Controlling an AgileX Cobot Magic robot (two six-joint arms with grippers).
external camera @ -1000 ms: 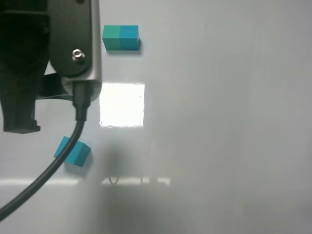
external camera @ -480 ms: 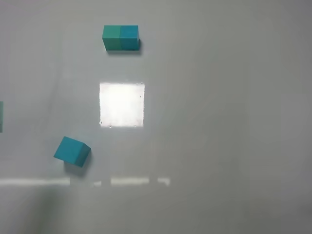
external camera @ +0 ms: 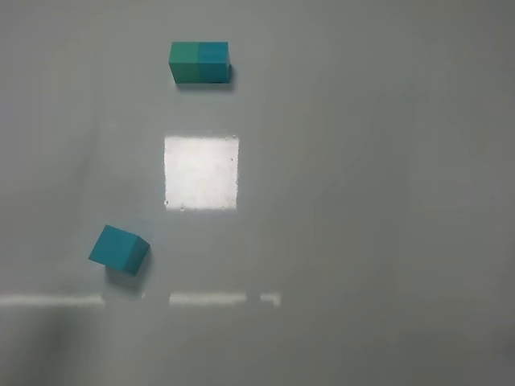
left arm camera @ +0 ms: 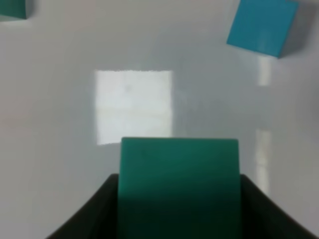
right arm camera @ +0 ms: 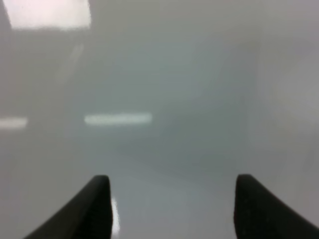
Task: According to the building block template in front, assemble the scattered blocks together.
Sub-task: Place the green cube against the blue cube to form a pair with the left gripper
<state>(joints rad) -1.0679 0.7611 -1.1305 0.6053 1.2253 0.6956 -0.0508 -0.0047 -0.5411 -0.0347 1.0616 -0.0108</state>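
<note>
Teal-green cube [left arm camera: 178, 169] in left tool [left arm camera: 178, 211], cyan-blue cube [external camera: 118, 248] alone on table [external camera: 362, 201].

- This looks like a robot test bench in a lab or a similar indoor workspace. Every view is filled by one plain, glossy, pale-grey surface [external camera: 362, 201].
- The surface mirrors indoor ceiling lighting: a bright square panel reflection [external camera: 201, 173] and thin strip reflections [external camera: 208, 299].
- On it lie plain matte blocks of the kind used in bench trials: a two-tone bar [external camera: 199, 62] and a cyan-blue cube [external camera: 118, 248].
- Black robot fingers [right arm camera: 97, 209] frame the wrist views, which look down on the same surface.
</note>
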